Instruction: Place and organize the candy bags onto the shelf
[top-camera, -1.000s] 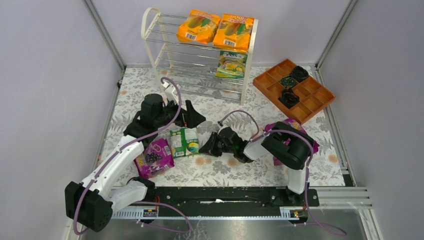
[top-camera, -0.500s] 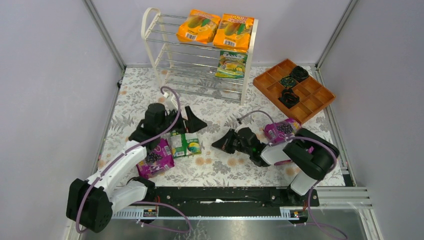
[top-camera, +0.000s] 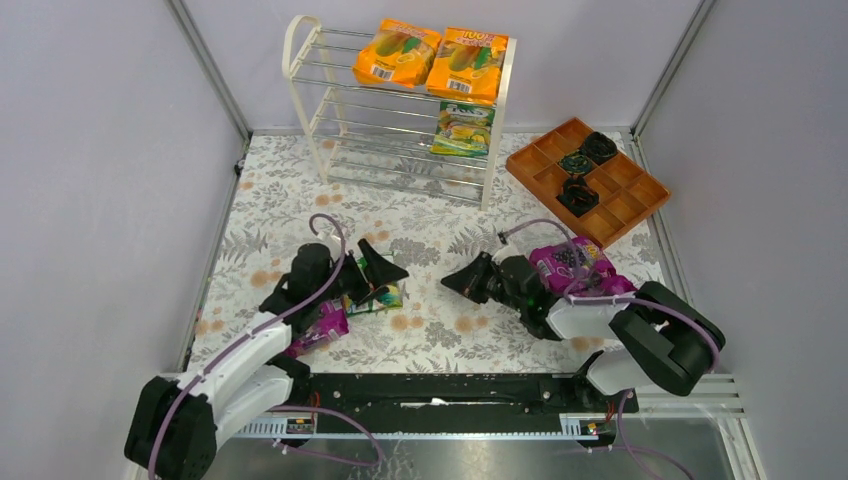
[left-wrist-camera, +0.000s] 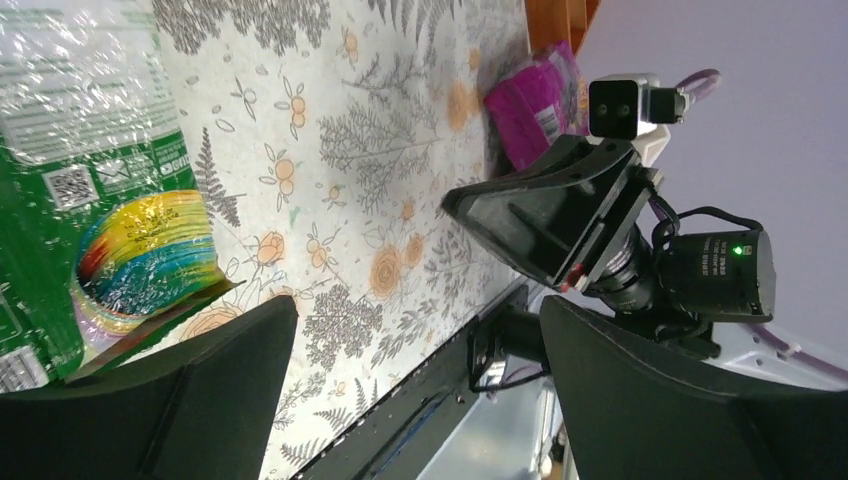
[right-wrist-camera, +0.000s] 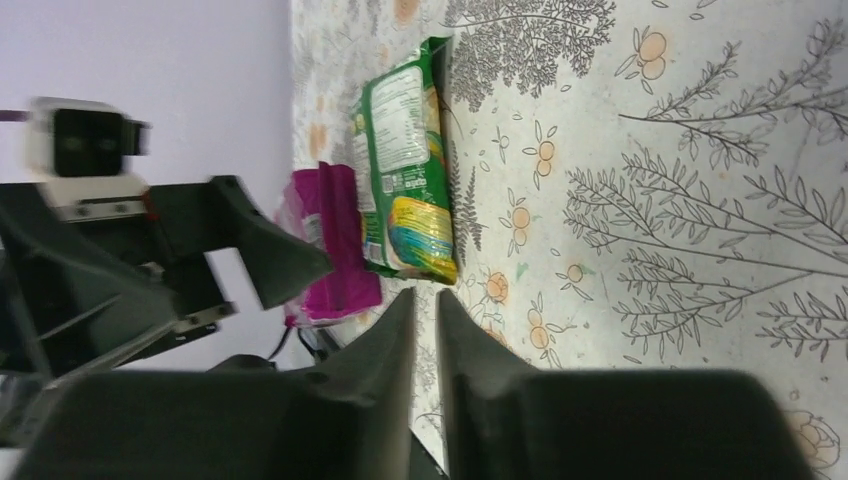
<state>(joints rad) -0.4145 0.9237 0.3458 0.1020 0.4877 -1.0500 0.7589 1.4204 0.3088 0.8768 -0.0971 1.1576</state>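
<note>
The shelf (top-camera: 497, 130) stands at the upper centre of the top view, against the rear wall. Two orange candy bags (top-camera: 396, 53) (top-camera: 467, 63) lie side by side on the right part of its top tier. A green-yellow bag (top-camera: 463, 128) sits on the right end of the middle tier. Bare rods show to the left of the bags on both tiers.

The left gripper (top-camera: 372, 278) sits left of centre with its fingers (left-wrist-camera: 150, 400) spread wide. It is low over the green bag (top-camera: 388, 297), whose printed end fills the left edge of the left wrist view. A purple bag (top-camera: 325, 322) lies partly under the left arm, just beside the green bag.

The right gripper (top-camera: 462, 282) is right of centre and points left. Its fingers (right-wrist-camera: 390, 340) are drawn together to a narrow slit and hold nothing. A strip of patterned table (top-camera: 440, 215) separates the two grippers. A wider band runs between them and the shelf's foot.

A second purple bag (top-camera: 570, 262) lies against the right arm, near the orange tray (top-camera: 640, 195) at the right wall.
</note>
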